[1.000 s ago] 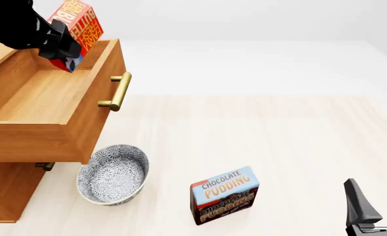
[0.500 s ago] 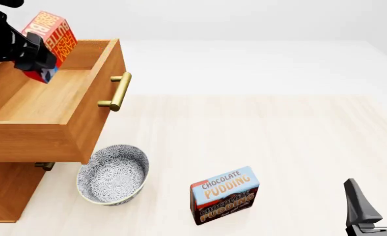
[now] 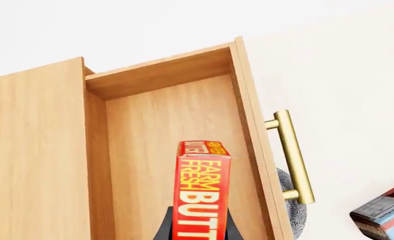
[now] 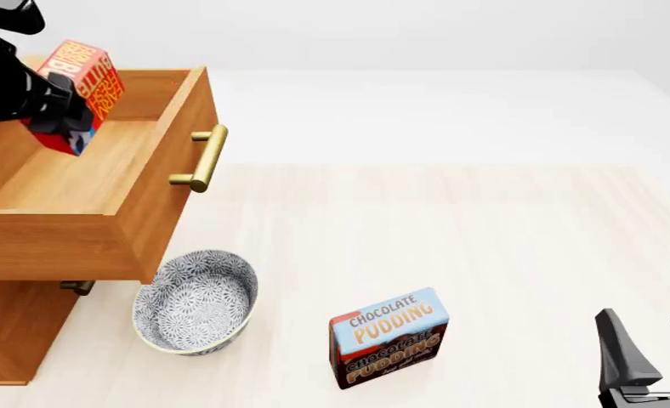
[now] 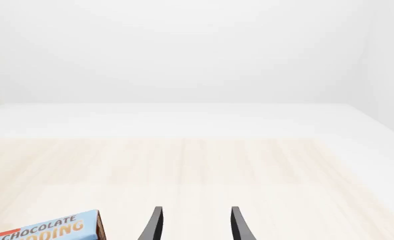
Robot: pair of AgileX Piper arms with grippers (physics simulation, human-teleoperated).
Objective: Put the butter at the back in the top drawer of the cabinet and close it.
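The red butter (image 4: pixel 82 87) box hangs tilted above the pulled-out top drawer (image 4: pixel 80 170) of the wooden cabinet (image 4: pixel 6 331), near its back. My left gripper (image 4: pixel 57 115) is shut on the box's lower end. In the left wrist view the butter (image 3: pixel 202 190) stands between the dark fingers (image 3: pixel 165 229), over the bare drawer floor (image 3: pixel 157 150). The drawer's brass handle (image 4: pixel 202 159) juts out to the right. My right gripper (image 4: pixel 653 344) stands open and holds nothing at the front right corner; its fingertips (image 5: pixel 155 220) show in the right wrist view.
A patterned bowl (image 4: pixel 193 302) sits on the table below the drawer's front. The chocolate pudding box (image 4: pixel 388 337) stands upright in the near middle, and its corner (image 5: pixel 47 231) shows in the right wrist view. A lower drawer's handle (image 4: pixel 76 287) peeks out under the open drawer.
My left gripper has carried the butter leftward and lower, from above the drawer's right wall to over its inside. The right arm has not moved.
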